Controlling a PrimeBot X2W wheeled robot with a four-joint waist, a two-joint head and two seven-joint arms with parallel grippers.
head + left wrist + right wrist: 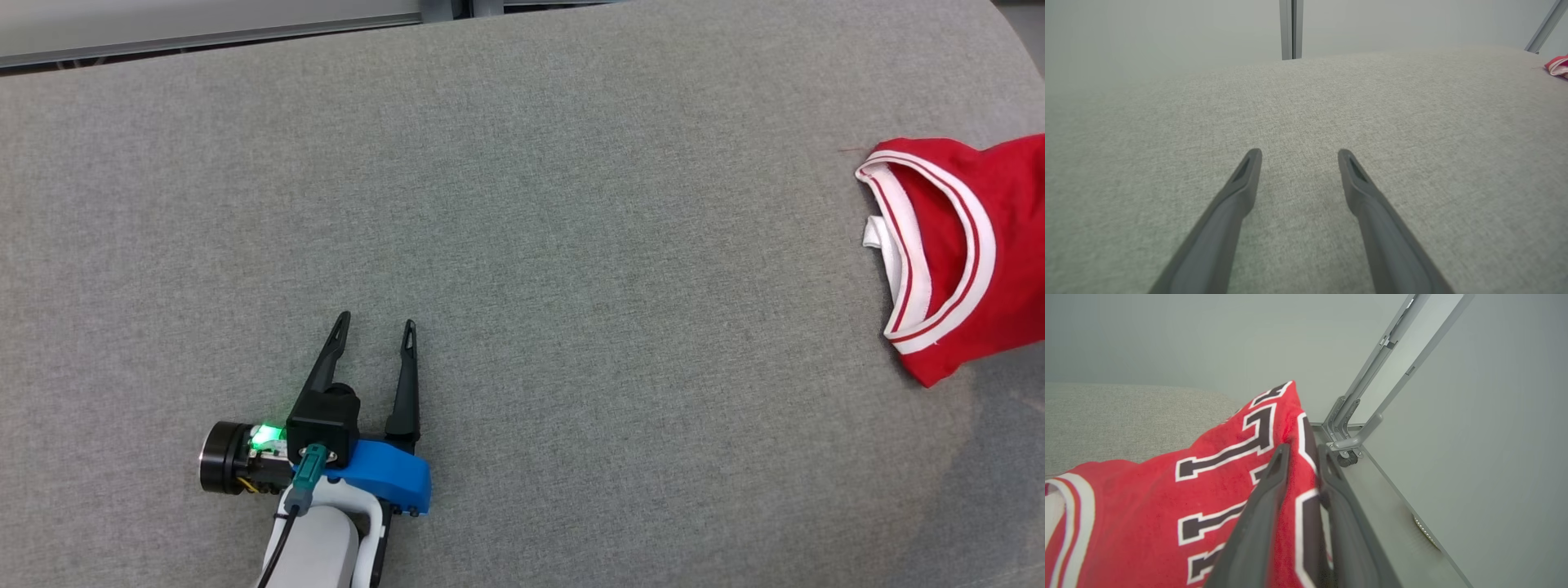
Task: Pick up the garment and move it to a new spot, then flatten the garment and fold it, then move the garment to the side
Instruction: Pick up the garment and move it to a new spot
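Holding the garment (959,245) at the far right.
Head: lying well right of the spread left gripper (375,325), collar toward it. Left wrist: hovering over grey surface (1167,122). Right wrist: pinching its fold in the nearer right gripper (1303,451).

red garment (1147,490) (lettered), pinched by right claw (1303,448)

Soft cloth garment (1000,245), matt rough-woven fabric surface (522,245).

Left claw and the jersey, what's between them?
Only bare grey surface between the left claw and the jersey, as the head view shows.
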